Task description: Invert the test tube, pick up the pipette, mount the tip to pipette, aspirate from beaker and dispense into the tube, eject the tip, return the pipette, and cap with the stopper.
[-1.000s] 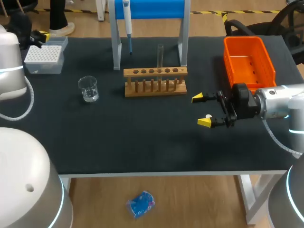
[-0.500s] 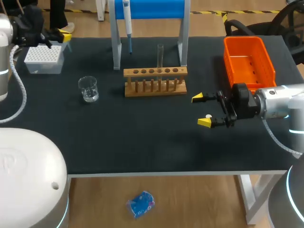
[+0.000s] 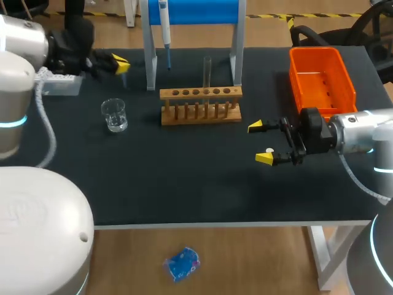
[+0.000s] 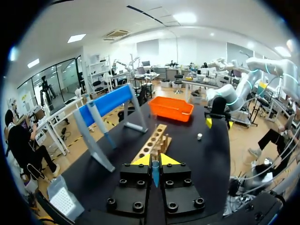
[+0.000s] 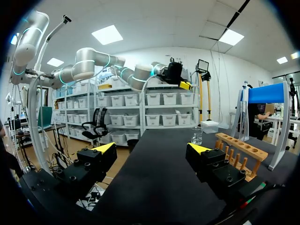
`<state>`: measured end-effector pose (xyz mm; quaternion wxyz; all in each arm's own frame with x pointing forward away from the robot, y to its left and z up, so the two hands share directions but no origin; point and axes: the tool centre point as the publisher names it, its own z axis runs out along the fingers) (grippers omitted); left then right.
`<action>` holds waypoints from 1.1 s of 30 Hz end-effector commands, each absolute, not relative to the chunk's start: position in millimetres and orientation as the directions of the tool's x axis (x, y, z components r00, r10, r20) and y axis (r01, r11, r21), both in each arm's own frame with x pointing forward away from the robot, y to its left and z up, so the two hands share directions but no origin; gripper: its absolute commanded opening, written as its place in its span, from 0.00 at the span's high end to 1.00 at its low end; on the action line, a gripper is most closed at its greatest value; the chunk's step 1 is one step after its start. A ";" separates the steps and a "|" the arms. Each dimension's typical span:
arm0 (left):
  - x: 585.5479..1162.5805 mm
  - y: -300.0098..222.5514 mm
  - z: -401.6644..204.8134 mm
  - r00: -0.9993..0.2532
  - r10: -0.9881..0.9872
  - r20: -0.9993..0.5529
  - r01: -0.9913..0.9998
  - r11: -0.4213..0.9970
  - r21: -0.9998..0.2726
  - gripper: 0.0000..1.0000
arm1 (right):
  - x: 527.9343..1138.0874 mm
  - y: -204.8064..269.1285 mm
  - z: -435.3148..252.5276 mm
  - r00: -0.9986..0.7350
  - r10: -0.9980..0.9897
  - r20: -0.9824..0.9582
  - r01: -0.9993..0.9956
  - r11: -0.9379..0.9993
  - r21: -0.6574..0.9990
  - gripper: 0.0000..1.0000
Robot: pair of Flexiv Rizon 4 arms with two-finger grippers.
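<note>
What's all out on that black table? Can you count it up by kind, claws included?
2 claws: left claw, right claw
2 glassware: beaker, test tube
2 holders: wooden rack, blue stand
2 containers: orange bin, tip box
1 pipette
1 blue tip, held in the left claw
1 stopper
Total: 11
</note>
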<state>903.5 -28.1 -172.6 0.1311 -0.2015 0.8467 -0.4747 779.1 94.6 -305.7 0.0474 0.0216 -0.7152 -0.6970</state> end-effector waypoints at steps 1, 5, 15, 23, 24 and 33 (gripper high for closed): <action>888.5 -44.4 -179.6 -0.868 -0.494 -0.044 -0.205 0.438 -0.875 1.00 | 778.5 94.6 -305.9 -0.995 -0.096 0.037 0.034 0.027 0.999 0.00; 888.5 -44.4 -179.6 -0.868 -0.494 -0.044 -0.205 0.438 -0.875 1.00 | 778.5 94.6 -305.9 -0.995 -0.096 0.037 0.034 0.027 0.999 0.00; 888.5 -44.4 -179.6 -0.868 -0.494 -0.044 -0.205 0.438 -0.875 1.00 | 778.5 94.6 -305.9 -0.995 -0.096 0.037 0.034 0.027 0.999 0.00; 878.4 -107.7 -209.1 -0.924 -0.382 -0.002 -0.188 0.460 -0.868 1.00 | 775.3 107.8 -303.5 -0.993 -0.119 0.009 0.001 0.068 0.998 0.00; 876.2 -114.3 -211.2 -0.932 -0.364 0.005 -0.186 0.465 -0.866 1.00 | 776.6 109.3 -303.2 -0.993 -0.121 0.005 -0.004 0.075 0.997 0.00; 852.1 -149.2 -219.8 -0.950 -0.311 -0.031 -0.138 0.508 -0.850 1.00 | 785.0 126.3 -305.4 -0.992 -0.129 -0.014 -0.022 0.060 0.998 0.00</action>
